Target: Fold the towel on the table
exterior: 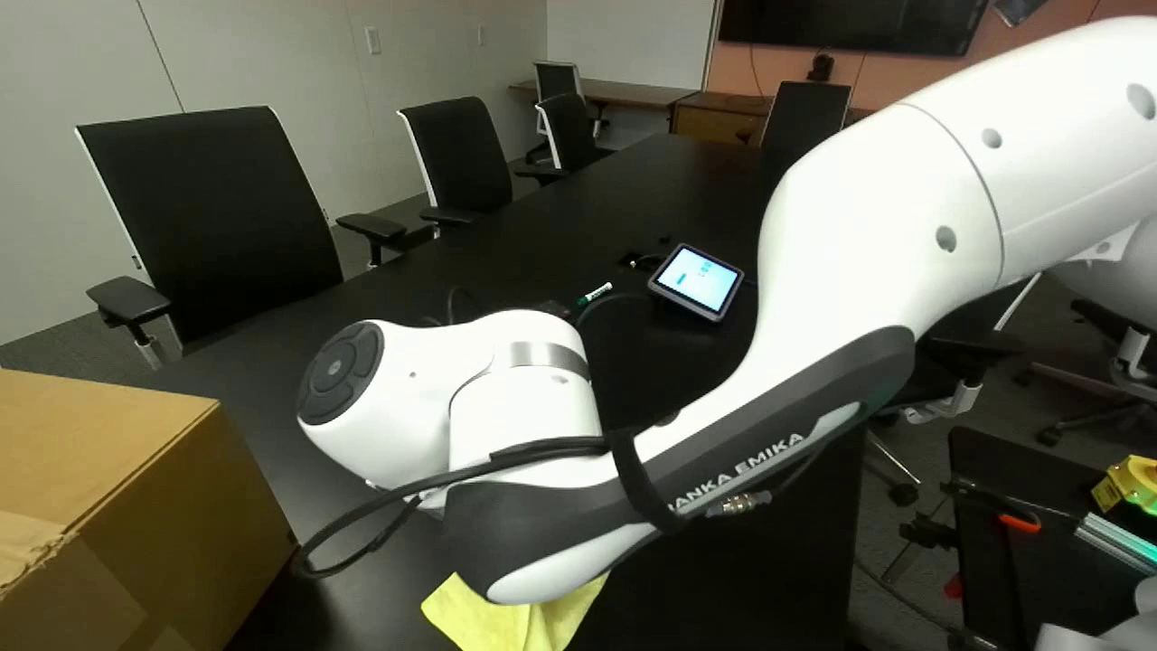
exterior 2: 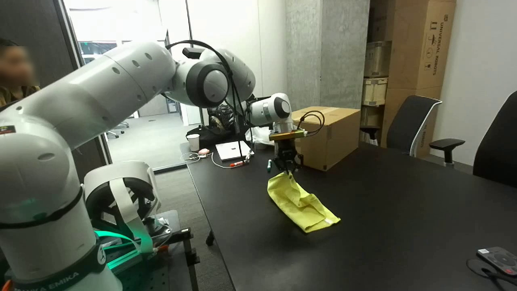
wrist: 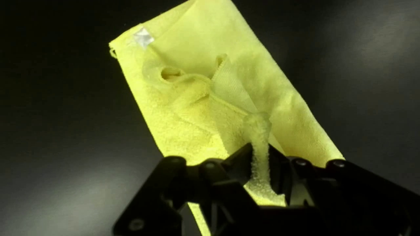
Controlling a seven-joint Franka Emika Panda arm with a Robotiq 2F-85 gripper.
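The yellow towel lies on the black table, partly folded, with a raised crumpled layer on top. In the wrist view the towel has a white label at its far left corner and a bunched strip leading into the jaws. My gripper is above the towel's end nearest the cardboard box. In the wrist view the fingers are shut on that pinched strip of towel. In an exterior view the arm hides most of the towel and the whole gripper.
A large cardboard box stands close behind the gripper. A silver laptop, a white cup and a small marker lie near the table's end. A black device, a tablet and a green marker also lie on the table.
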